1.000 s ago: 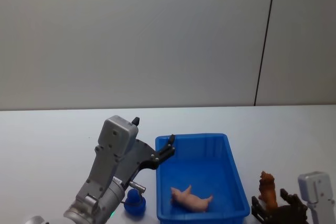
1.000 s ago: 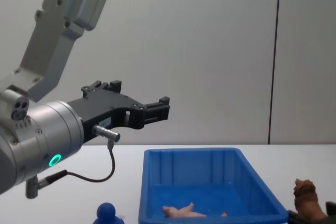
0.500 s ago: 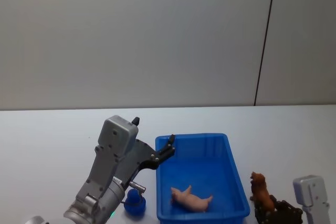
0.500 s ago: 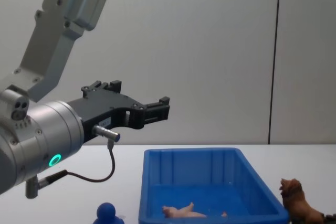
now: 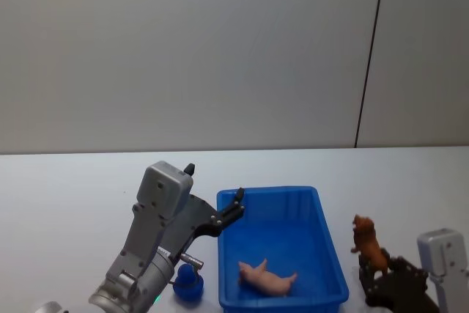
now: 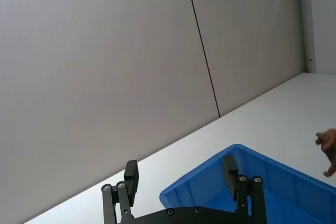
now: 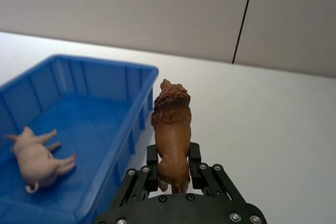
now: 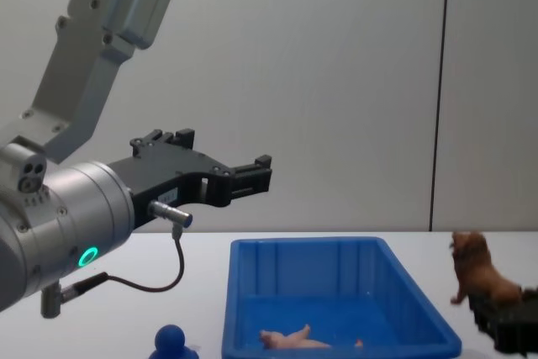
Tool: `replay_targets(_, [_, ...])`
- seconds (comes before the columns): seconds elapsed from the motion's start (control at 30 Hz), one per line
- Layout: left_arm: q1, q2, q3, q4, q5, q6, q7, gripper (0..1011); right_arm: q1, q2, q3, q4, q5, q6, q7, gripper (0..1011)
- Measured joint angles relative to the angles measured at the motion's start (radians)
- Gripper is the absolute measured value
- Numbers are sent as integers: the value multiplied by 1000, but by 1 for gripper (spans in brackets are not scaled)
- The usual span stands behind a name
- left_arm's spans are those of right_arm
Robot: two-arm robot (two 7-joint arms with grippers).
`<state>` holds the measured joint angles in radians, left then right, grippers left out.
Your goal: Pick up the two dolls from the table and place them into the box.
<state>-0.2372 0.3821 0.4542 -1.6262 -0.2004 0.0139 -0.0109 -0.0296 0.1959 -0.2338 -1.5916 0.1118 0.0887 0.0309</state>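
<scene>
Right gripper (image 7: pixel 173 174) clamped on lion (image 7: pixel 170 129) at hind body, held aloft just right of box (image 5: pixel 334 254) with pink figure (image 5: pixel 267 278) lying inside; likely light, rigid, slick plastic, so mid-body pinch beats legs or mane; left gripper (image 6: pixel 180 174) spread wide, idle above box's left rim.

what is lying open, what is blocking

the box (image 5: pixel 327 236) is lying open across its far half and right side; the pink figure (image 5: pixel 267 277) is taking up the near middle of its floor. the left gripper (image 6: pixel 180 174), fingers spread, is hanging over the far left corner. the right wall is standing between that floor and the right gripper (image 7: pixel 173 163), which is clamping the lion (image 7: pixel 170 121) just right of it.
</scene>
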Motion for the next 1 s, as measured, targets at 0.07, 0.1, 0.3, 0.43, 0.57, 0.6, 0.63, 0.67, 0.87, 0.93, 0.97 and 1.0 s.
replay_targets(0.07, [0,0,0,0,0,0,0,1003,0,1,1,-12,-3,-6,0,325])
replay_targets(0.1, [0,0,0,0,0,0,0,1003,0,2,2,-23,-5,-13,4,325])
replay_targets(0.3, [0,0,0,0,0,0,0,1004,11,1,2,-50,-6,-28,40,325])
replay_targets(0.43, [0,0,0,0,0,0,0,1003,25,-4,0,-52,-6,-31,68,325])
replay_targets(0.57, [0,0,0,0,0,0,0,1003,56,-22,-9,-37,-6,-31,111,325])
replay_targets(0.6, [0,0,0,0,0,0,0,1003,60,-24,-9,-34,-7,-31,117,325])
replay_targets(0.63, [0,0,0,0,0,0,0,1004,68,-28,-11,-27,-8,-31,126,325])
replay_targets(0.67, [0,0,0,0,0,0,0,1004,83,-37,-15,-15,-11,-31,138,325])
replay_targets(0.87, [0,0,0,0,0,0,0,1004,132,-66,-28,40,-26,-29,177,329])
replay_targets(0.93, [0,0,0,0,0,0,0,1003,142,-72,-31,54,-30,-29,184,355])
replay_targets(0.97, [0,0,0,0,0,0,0,1003,151,-77,-33,65,-34,-28,190,389])
replay_targets(1.0, [0,0,0,0,0,0,0,1003,157,-80,-35,72,-36,-28,193,428])
